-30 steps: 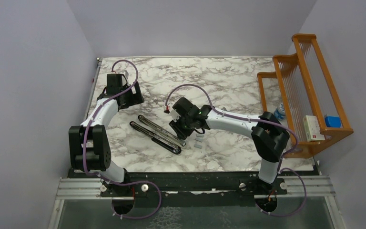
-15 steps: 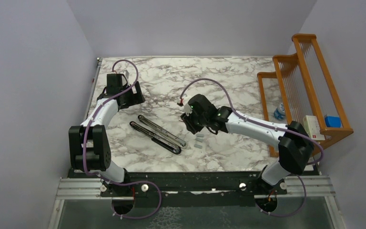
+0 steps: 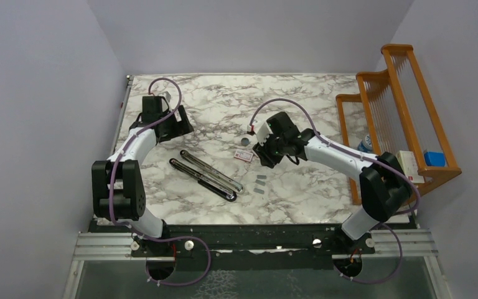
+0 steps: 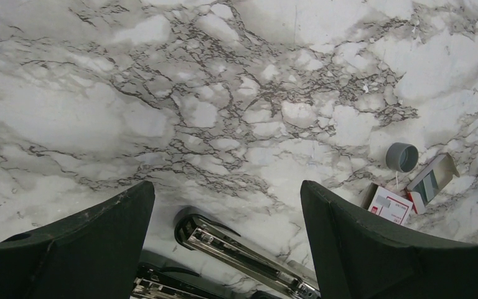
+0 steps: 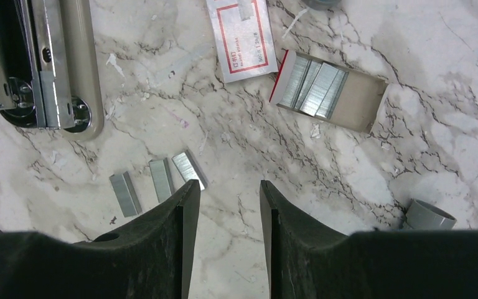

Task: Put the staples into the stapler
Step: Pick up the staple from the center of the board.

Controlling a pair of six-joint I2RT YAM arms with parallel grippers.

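The stapler [image 3: 206,175] lies folded open on the marble, its metal magazine [image 4: 243,250] facing up. Three loose strips of staples [image 5: 160,179] lie beside its end [image 5: 68,75]; in the top view these staples [image 3: 260,183] sit right of it. More strips fill the open box tray [image 5: 323,90], next to its white-and-red sleeve [image 5: 243,40]. My right gripper [image 5: 229,187] hovers over bare marble just behind the loose strips, open and holding nothing. My left gripper [image 4: 225,187] stands wide open above the stapler's far end, also holding nothing.
A grey cap [image 5: 429,215] lies near the box, and a small dark disc [image 3: 245,141] sits behind it. A wooden rack [image 3: 404,112] at the right edge holds a white-and-red box [image 3: 409,167], a blue block [image 3: 434,158] and a blue-and-white cylinder [image 3: 365,146].
My right arm has swung right and back, away from the stapler, uncovering the staple box's sleeve. Its jaws have widened slightly. The left arm has hardly moved.
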